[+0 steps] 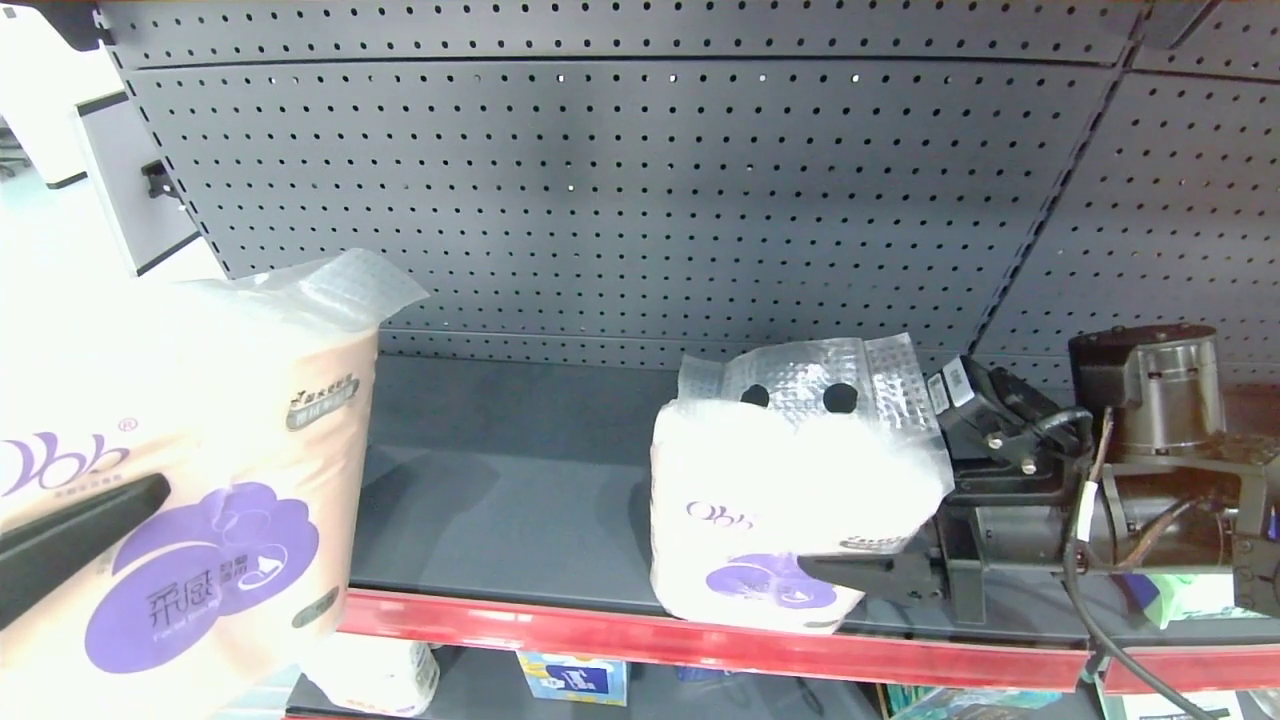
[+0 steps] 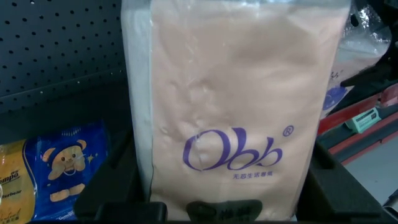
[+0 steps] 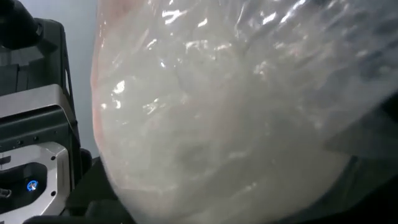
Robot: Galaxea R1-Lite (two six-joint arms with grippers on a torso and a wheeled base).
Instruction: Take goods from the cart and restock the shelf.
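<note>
A large peach and white pack of toilet rolls hangs in front of the shelf's left end, close to the head camera, with my left gripper shut on it; one black finger lies across its front. The same pack stands tall in the left wrist view. A second, smaller pack sits on the grey shelf board near its front edge, right of centre. My right gripper is opening around it from the right, a finger against its lower front. Its clear wrap sits close before the right wrist camera.
A perforated grey back panel closes the shelf behind. A red strip runs along the front edge. Below are a white pack, a blue box and a green item. A blue snack bag lies lower down.
</note>
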